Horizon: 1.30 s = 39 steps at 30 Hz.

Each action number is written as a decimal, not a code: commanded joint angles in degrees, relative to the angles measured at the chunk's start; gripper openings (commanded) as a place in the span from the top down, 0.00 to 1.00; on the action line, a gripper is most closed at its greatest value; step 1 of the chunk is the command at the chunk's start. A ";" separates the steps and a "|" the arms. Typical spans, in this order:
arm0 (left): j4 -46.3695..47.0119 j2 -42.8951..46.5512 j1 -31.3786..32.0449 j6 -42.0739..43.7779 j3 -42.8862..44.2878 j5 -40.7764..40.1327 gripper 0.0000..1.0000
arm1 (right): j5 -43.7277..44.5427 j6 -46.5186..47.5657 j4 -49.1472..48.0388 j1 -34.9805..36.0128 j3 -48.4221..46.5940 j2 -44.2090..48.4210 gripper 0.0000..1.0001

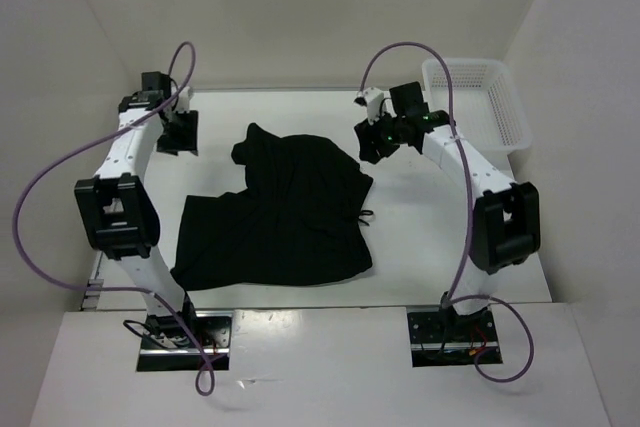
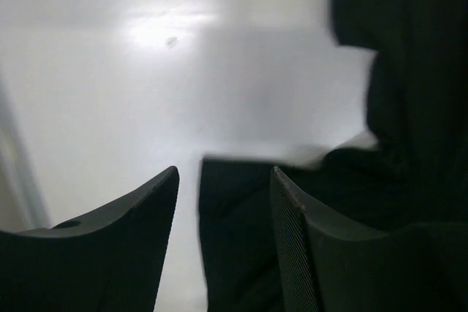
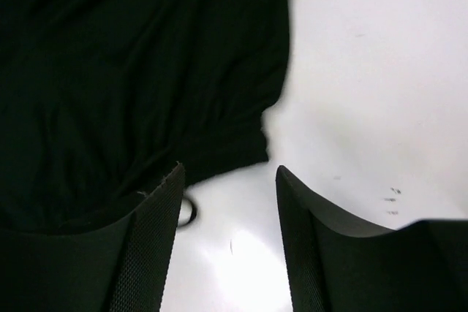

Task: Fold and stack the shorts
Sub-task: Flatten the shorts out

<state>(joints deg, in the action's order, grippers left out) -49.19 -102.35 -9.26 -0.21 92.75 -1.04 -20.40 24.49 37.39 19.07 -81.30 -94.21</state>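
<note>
I see the shorts (image 1: 285, 212) lying rumpled in the middle of the table (image 1: 420, 237); my left gripper (image 2: 223, 174) hangs at their left, fingers parted, empty; my right gripper (image 3: 228, 169) hangs spread over their edge, empty.

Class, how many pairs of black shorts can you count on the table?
1. The shorts lie rumpled in the middle of the table. Another pair could be hidden within the dark heap.

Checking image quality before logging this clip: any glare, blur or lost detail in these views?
Top external: sharp and evenly lit, though the shorts read as one flat black mass. Left wrist: soft focus, with a glare patch on the table. Right wrist: sharper, fabric folds faintly visible.
</note>
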 commanded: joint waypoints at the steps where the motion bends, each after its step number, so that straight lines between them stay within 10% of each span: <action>1: 5.06 -7.41 4.49 0.21 2.34 8.85 0.39 | -2.36 -17.45 -13.22 -3.16 -3.51 -6.32 0.42; 24: 9.64 -31.42 9.87 0.21 15.09 17.21 0.34 | -0.60 -19.04 -14.27 -3.52 -4.67 -21.98 0.36; 32: 9.64 -33.27 11.54 0.21 15.62 14.41 0.94 | -1.12 -13.69 -9.28 -2.99 -1.33 -21.81 0.35; 39: 10.43 -16.18 8.91 0.21 4.76 -0.78 1.00 | 3.61 -6.57 -8.81 0.00 6.23 -18.81 0.41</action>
<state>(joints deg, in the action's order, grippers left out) -37.69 -128.03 1.63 -0.30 102.80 7.55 -19.27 13.93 26.57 16.99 -78.43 -114.52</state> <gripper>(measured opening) 0.010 0.611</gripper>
